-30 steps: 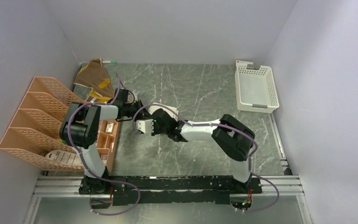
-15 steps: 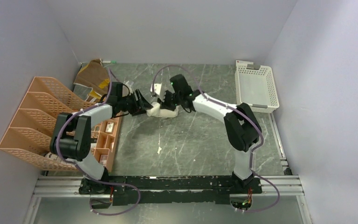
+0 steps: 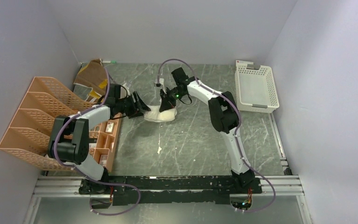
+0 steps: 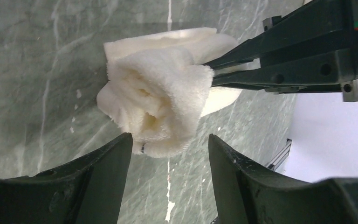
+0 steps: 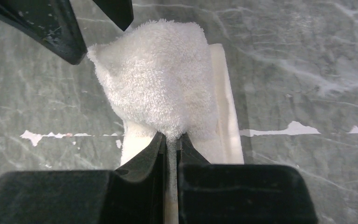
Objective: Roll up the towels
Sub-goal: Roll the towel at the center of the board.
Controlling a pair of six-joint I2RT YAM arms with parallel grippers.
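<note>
Centrally, the right jaws pinch the half-rolled cream towel (image 3: 161,114) on the table (image 3: 191,140); the left jaws gape released at its nine o'clock side.

- Overhead view: bright, even, diffuse light. No hard glare anywhere.
- Pale walls (image 3: 168,28) carry a faint lavender cast and darken slightly toward the lower corners.
- Shadows on the bench (image 3: 191,135) are faint and soft-edged.
- Overhead view is sharp throughout. The side walls splay outward, a mild wide-angle effect.
- Left wrist view: the towel (image 4: 158,102) is in crisp focus, with its upper fold close to blown-out white.
- The left jaws along the bottom edge are dark and soft, out of focus. The background at right is washed out to pale blue-white.
- Right wrist view: towel pile sharply resolved. The right jaws are near-black with little detail.
- Slight sheen on the bench, with a soft shadow under the towel's left side.
</note>
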